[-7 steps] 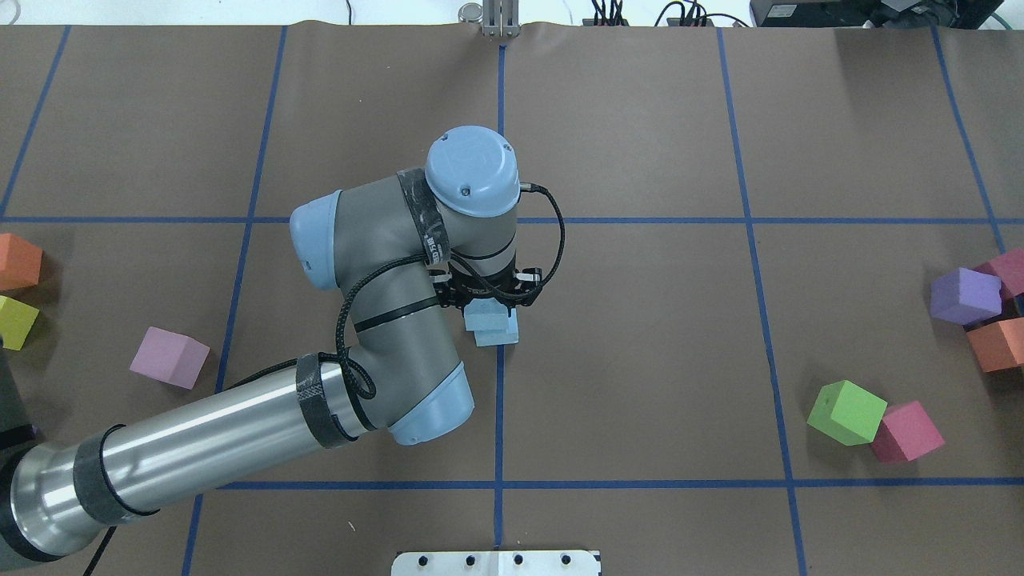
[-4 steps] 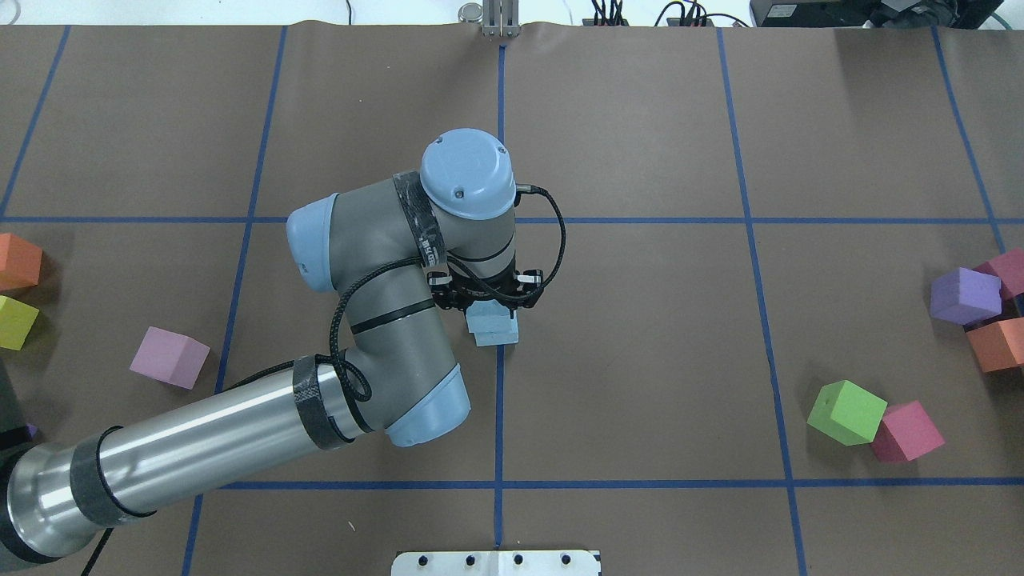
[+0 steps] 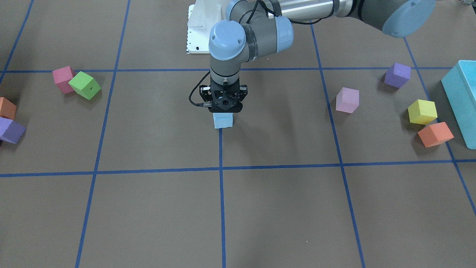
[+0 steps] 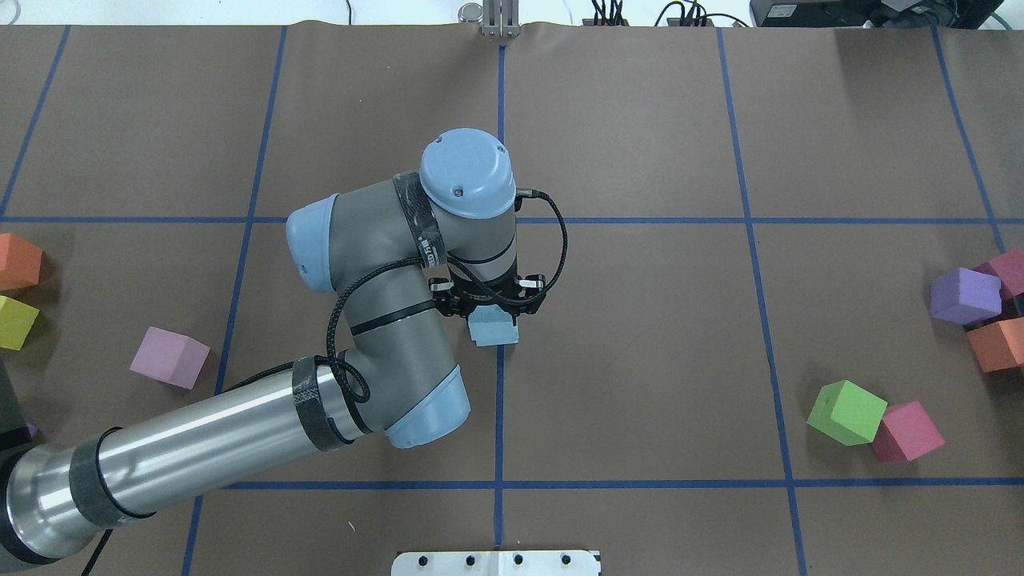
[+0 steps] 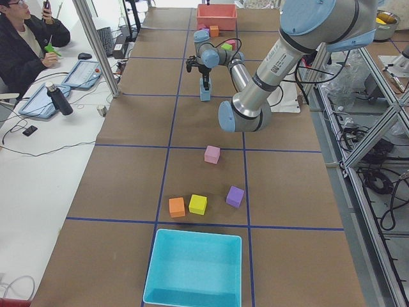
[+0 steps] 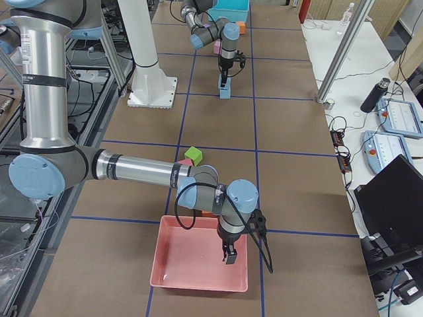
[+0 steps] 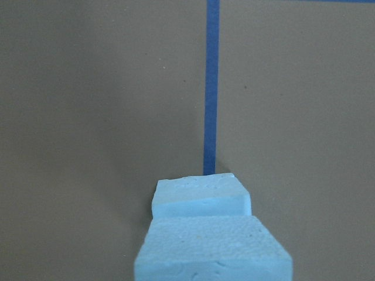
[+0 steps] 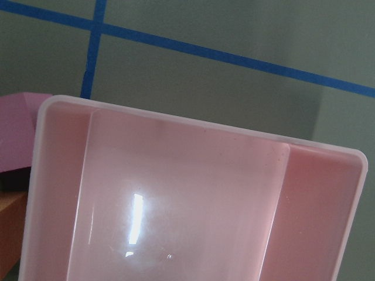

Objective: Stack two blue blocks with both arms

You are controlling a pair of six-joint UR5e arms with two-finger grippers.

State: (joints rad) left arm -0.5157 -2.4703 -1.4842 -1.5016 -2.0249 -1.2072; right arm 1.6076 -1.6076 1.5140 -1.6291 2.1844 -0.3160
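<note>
Two pale blue blocks are at the table's centre, on the blue tape line. In the left wrist view the upper blue block [image 7: 214, 252] sits close over the lower blue block [image 7: 202, 198], slightly nearer the camera. My left gripper [image 3: 223, 111] points straight down and is shut on the upper block [image 4: 491, 326]. Only the lower block [image 3: 223, 122] shows under it in the front-facing view. My right gripper [image 6: 230, 257] hangs over a pink tray [image 6: 192, 261]. I cannot tell whether it is open or shut.
A green cube [image 3: 84, 85] and a pink cube [image 3: 63, 79] lie on my right side. A lilac cube [image 3: 347, 99], a yellow cube [image 3: 422, 111], an orange cube [image 3: 435, 134] and a turquoise box [image 3: 461, 100] lie on my left side.
My left gripper has shifted a little with the blue block. The two blue blocks now overlap more closely than before.
</note>
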